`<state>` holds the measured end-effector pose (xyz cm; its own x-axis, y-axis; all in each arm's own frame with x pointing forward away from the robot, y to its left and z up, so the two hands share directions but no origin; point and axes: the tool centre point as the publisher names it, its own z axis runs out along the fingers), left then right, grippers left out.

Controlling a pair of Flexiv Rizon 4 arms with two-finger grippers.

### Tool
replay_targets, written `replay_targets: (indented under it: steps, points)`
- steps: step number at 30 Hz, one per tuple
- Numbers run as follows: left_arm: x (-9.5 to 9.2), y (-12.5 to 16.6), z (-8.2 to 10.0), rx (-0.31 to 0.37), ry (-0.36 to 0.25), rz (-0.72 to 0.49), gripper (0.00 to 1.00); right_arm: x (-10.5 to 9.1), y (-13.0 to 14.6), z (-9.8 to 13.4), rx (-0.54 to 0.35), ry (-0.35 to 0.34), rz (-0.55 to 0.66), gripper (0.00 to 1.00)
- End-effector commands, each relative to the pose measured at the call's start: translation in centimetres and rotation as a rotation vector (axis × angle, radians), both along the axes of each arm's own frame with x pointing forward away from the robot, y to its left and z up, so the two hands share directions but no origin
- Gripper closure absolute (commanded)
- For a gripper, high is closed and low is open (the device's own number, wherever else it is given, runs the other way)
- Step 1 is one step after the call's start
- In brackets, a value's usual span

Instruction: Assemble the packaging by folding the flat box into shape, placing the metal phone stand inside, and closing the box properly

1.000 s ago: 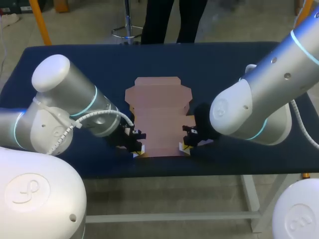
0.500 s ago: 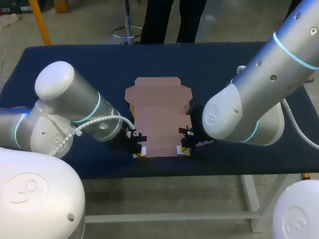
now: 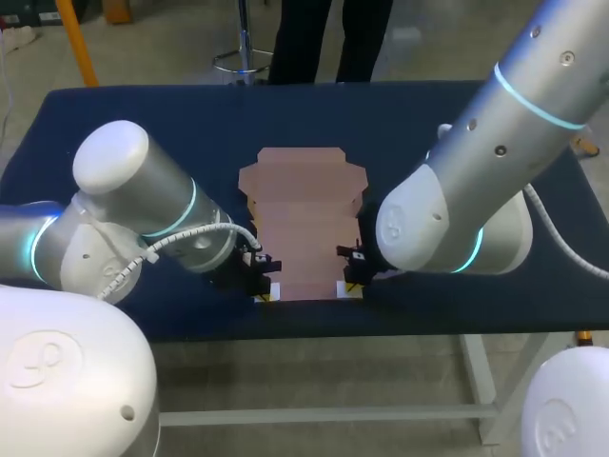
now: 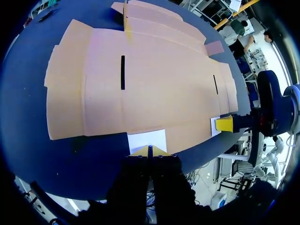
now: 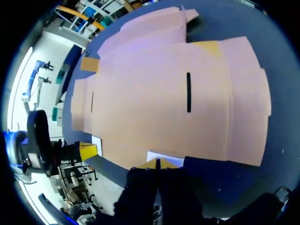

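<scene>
Cardboard box blank (image 3: 306, 228), brown and flat, lies unfolded on the dark blue surface (image 3: 143, 124); only small near-corner tabs folded in, metal phone stand unseen. Closed on its near edge: left gripper (image 3: 267, 291), right gripper (image 3: 348, 287).

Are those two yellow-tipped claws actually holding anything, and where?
Yes, the cardboard's near edge. The left gripper and right gripper are both shut, tips at white patches on the near edge of the flat brown cardboard box.
</scene>
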<state>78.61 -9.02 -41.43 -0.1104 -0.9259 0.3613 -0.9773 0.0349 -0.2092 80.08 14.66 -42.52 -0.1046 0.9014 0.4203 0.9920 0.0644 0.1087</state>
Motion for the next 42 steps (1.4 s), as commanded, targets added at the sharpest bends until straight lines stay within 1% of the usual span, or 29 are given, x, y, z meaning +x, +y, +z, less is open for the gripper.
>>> replay_targets:
  steps: [1, 6, 11, 19, 28, 35, 40, 42]
  points:
    - [0.0, 0.1, -0.1, -0.016, -0.002, -0.011, 1.0, 0.0, 0.0, 0.2, 0.005, -0.013, 0.004, 1.0]
    - [-0.1, 0.4, 1.7, -0.05, 0.003, -0.017, 1.0, 0.2, -0.8, 2.1, 0.067, -0.039, 0.032, 1.0]
    - [-0.2, 0.6, 3.5, -0.1, 0.022, -0.005, 1.0, 0.7, -2.1, 3.6, 0.134, -0.038, 0.043, 1.0]
    - [-0.1, 2.1, 5.8, -0.146, 0.012, -0.006, 1.0, 1.3, -4.1, 5.0, 0.194, -0.049, 0.026, 1.0]
    - [0.7, 4.1, 7.6, -0.193, 0.026, 0.008, 1.0, 2.5, -6.6, 6.2, 0.263, -0.048, 0.015, 1.0]
    - [2.0, 5.7, 8.8, -0.209, 0.028, 0.027, 1.0, 3.9, -7.8, 6.8, 0.283, -0.038, 0.011, 1.0]
    - [3.6, 6.5, 9.6, -0.204, 0.028, 0.026, 1.0, 4.9, -8.2, 7.3, 0.286, -0.026, 0.012, 1.0]
    - [4.4, 6.8, 9.8, -0.212, 0.044, 0.014, 1.0, 5.5, -8.5, 7.5, 0.286, -0.025, 0.009, 1.0]
